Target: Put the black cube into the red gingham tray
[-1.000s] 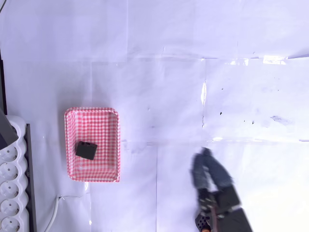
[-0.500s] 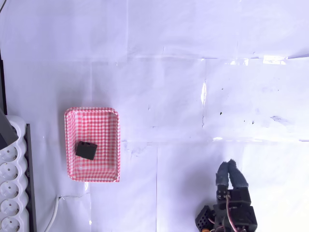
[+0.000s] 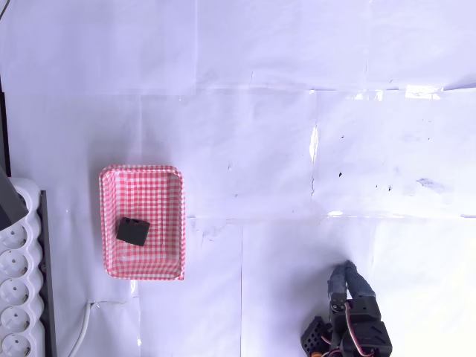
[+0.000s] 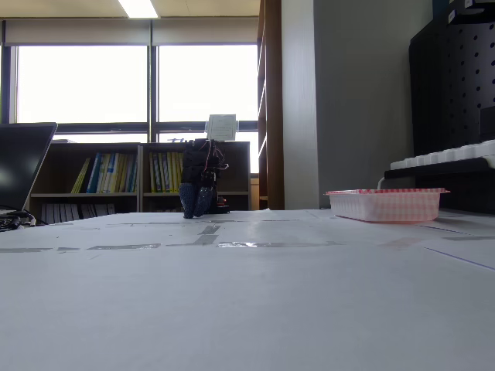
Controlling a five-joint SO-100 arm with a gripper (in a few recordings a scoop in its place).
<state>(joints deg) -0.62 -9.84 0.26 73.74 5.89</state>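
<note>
The black cube [image 3: 132,230] lies inside the red gingham tray [image 3: 141,175], toward its lower left in the overhead view; well apart from the tray, the gripper [image 3: 346,269] holds nothing, fingers drawn together

Cube [image 3: 132,230]: matt black, dimpled top.
Tray [image 3: 109,216]: thin, papery-looking gingham, ribbed rim.
Table [image 3: 260,134]: white paper sheets, glossy tape seams.
Gripper [image 3: 346,274]: dull grey-blue fingers, fabric-looking.

bright windows [image 4: 139,81], bookshelves [image 4: 116,174], grey wall [image 4: 363,93]
</note>
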